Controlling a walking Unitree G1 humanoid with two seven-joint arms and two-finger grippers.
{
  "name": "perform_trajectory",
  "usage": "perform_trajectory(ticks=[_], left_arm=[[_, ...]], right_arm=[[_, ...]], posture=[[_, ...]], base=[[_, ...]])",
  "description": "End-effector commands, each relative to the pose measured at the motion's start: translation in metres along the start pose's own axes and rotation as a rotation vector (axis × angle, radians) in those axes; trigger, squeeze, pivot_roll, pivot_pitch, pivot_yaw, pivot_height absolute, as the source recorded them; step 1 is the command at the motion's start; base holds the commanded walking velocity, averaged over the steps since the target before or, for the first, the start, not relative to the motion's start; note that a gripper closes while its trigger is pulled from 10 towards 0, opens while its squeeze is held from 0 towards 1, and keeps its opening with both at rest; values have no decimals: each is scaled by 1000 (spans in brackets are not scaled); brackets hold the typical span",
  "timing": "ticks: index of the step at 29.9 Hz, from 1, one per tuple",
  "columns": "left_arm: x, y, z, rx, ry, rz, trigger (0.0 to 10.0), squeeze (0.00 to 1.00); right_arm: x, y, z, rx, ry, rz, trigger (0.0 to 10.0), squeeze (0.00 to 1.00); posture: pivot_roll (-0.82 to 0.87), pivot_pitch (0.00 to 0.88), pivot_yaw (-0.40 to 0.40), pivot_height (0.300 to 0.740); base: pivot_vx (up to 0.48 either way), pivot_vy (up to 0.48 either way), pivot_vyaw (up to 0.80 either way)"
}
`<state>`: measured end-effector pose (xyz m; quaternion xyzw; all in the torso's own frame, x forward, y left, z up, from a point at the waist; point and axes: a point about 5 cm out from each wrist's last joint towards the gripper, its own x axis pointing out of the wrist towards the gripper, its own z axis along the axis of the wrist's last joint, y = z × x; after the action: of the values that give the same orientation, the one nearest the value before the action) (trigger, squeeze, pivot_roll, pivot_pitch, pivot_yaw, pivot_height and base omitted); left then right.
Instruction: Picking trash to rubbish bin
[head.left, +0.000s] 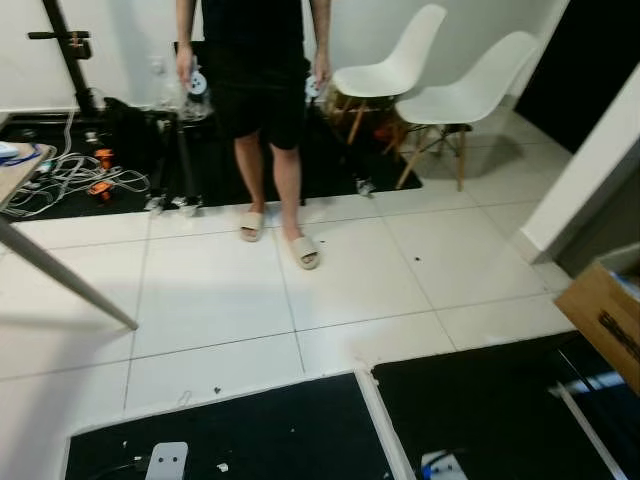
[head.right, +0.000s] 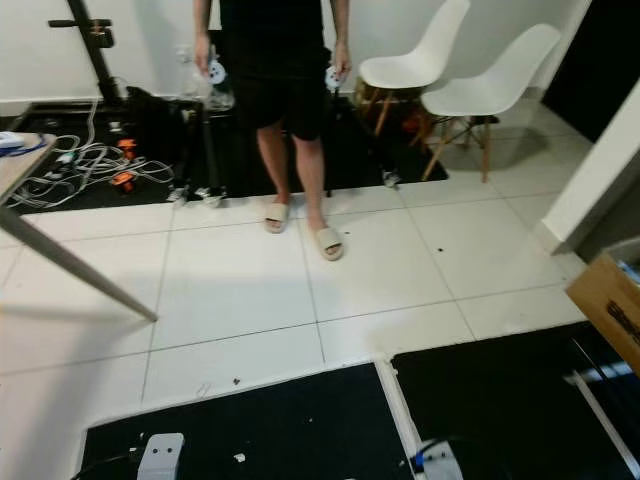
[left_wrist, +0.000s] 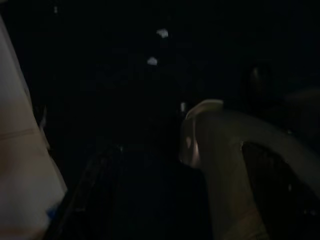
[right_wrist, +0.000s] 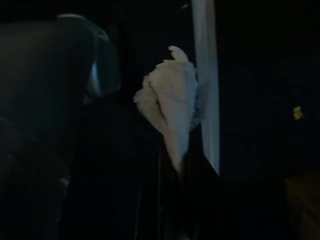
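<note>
In the right wrist view a crumpled piece of white paper (right_wrist: 169, 102) sticks out from between my right gripper's dark fingers, which are shut on it (right_wrist: 170, 165). Behind it runs a pale vertical strip (right_wrist: 206, 75) over a black floor. The left wrist view is very dark; a curved silver part of my own body (left_wrist: 225, 145) and a pale surface (left_wrist: 20, 165) can be made out, with small white flecks (left_wrist: 152, 61) on the black floor. A small white scrap (head.right: 240, 458) lies on the black mat (head.left: 250, 430) at my feet.
A person in black shorts and sandals (head.left: 270, 110) stands ahead on the white tiles. Two white chairs (head.left: 450, 95) stand at the back right, with cables (head.left: 70, 175) at the back left. A table leg (head.left: 70, 280) slants in from the left. A cardboard box (head.left: 610, 315) is at the right edge.
</note>
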<state>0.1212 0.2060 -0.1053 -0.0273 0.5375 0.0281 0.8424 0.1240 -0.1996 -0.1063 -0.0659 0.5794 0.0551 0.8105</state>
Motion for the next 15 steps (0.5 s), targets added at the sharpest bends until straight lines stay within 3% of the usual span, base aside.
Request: perform_trajectory(ticks=[1, 9, 15], left_arm=[[0, -4, -7, 4, 29, -10, 10000, 0], [0, -5, -7, 1, 28, -11, 10000, 0], [0, -5, -7, 2, 27, -10, 10000, 0]], right_arm=[[0, 0, -6, -1, 24, 2, 10000, 0], [0, 0, -5, -11, 21, 5, 10000, 0], [0, -1, 4, 35, -25, 10, 10000, 0]], posture=[[106, 37, -20, 740], [106, 37, -20, 740], [106, 37, -20, 740]], base=[[0, 0, -781], [0, 0, -781], [0, 0, -781]])
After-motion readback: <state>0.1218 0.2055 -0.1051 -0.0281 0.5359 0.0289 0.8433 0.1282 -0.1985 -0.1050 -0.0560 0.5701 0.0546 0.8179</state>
